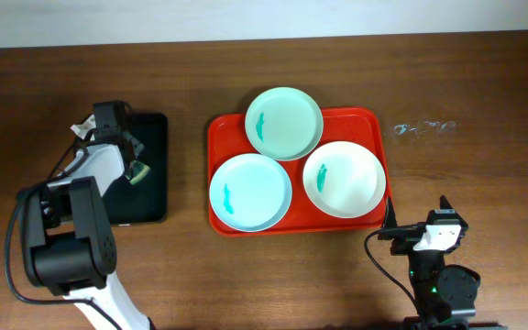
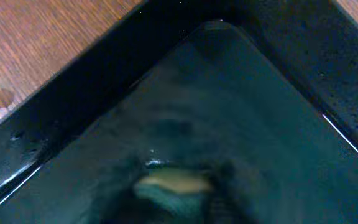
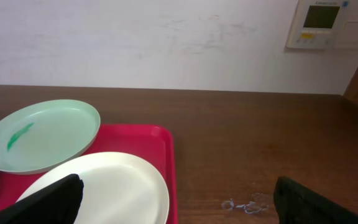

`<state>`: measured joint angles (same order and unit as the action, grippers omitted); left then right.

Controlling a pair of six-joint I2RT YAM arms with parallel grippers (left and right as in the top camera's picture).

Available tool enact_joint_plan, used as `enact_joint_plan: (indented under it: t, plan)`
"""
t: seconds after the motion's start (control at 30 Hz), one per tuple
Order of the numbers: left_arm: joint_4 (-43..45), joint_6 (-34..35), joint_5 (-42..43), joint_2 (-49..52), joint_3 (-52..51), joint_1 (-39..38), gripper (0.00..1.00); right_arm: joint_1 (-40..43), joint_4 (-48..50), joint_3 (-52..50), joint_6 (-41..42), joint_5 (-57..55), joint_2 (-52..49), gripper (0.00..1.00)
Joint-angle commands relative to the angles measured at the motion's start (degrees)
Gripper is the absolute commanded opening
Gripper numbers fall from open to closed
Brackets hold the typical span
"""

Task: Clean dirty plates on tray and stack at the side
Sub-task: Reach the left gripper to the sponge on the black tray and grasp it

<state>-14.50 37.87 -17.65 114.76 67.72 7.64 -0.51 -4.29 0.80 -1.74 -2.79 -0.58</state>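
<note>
My left tool [image 1: 137, 171] is down in the black tray [image 1: 157, 128] for the sponge [image 2: 166, 184], grip unclear; right tool [image 3: 179, 186] idles open.

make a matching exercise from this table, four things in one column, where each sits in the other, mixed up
Things:
1. mint plate
2. light blue plate
3. white plate
4. black tray

Places:
A. right side of the red tray
B. on the table, left of the red tray
C. far end of the red tray, over its rim
D. near left corner of the red tray

Pairs: 1-C, 2-D, 3-A, 4-B
</note>
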Motion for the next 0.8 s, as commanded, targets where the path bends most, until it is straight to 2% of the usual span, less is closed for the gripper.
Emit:
enact_joint_plan:
  t: [0.0, 0.03, 0.07, 0.1, 0.2, 0.3, 0.33, 0.37, 0.4, 0.43, 0.5, 0.53, 0.57, 0.73, 0.77]
  plan:
    - [-0.09, 0.28, 0.44, 1.49, 0.59, 0.15, 0.0, 0.26, -0.22, -0.48, 0.28, -0.48, 0.37, 0.98]
    - [-0.09, 0.28, 0.5, 1.49, 0.59, 0.15, 0.0, 0.26, -0.2, -0.48, 0.28, -0.5, 0.37, 0.98]
    - [-0.76, -0.37, 1.42, 1.46, 0.59, 0.15, 0.57, 0.26, -0.22, -0.48, 0.28, -0.48, 0.37, 0.98]
    - [-1.92, -3.89, 3.13, 1.36, 0.59, 0.15, 0.99, 0.26, -0.2, -0.48, 0.28, -0.5, 0.37, 0.98]
    - [-9.68, -5.16, 5.29, 0.46, 1.14, 0.15, 0.99, 0.26, -0.2, -0.48, 0.28, -0.5, 0.37, 0.99]
    - [-14.69, -5.16, 12.63, -0.13, 1.22, 0.15, 0.99, 0.26, -0.22, -0.48, 0.28, -0.48, 0.37, 0.98]
    - [-14.78, -5.14, 13.84, -0.13, 1.22, 0.15, 0.84, 0.26, -0.2, -0.48, 0.28, -0.5, 0.37, 0.98]
    - [-14.78, -5.14, 13.88, -0.13, 1.22, 0.15, 0.47, 0.26, -0.22, -0.48, 0.28, -0.5, 0.37, 0.98]
    - [-14.84, -4.98, 13.88, -0.13, 1.22, 0.15, 0.06, 0.26, -0.2, -0.48, 0.28, -0.5, 0.37, 0.98]
    - [-14.86, -4.68, 13.84, -0.13, 1.22, 0.15, 0.0, 0.26, -0.2, -0.48, 0.28, -0.5, 0.37, 0.98]
    - [-14.73, -4.7, 13.38, -0.13, 1.22, 0.15, 0.0, 0.26, -0.22, -0.48, 0.28, -0.5, 0.37, 0.99]
    - [-14.95, -4.7, 13.49, -0.13, 1.22, 0.15, 0.62, 0.26, -0.22, -0.48, 0.28, -0.5, 0.37, 0.98]
    - [-16.11, -4.72, 14.1, -0.15, 1.25, 0.15, 0.99, 0.26, -0.22, -0.48, 0.28, -0.48, 0.37, 0.99]
    - [-26.45, -4.72, 16.37, -0.15, 2.25, 0.15, 0.99, 0.26, -0.2, -0.48, 0.28, -0.48, 0.37, 0.99]
    - [-27.23, -4.72, 17.57, -0.15, 2.25, 0.13, 0.95, 0.26, -0.22, -0.48, 0.28, -0.5, 0.37, 0.99]
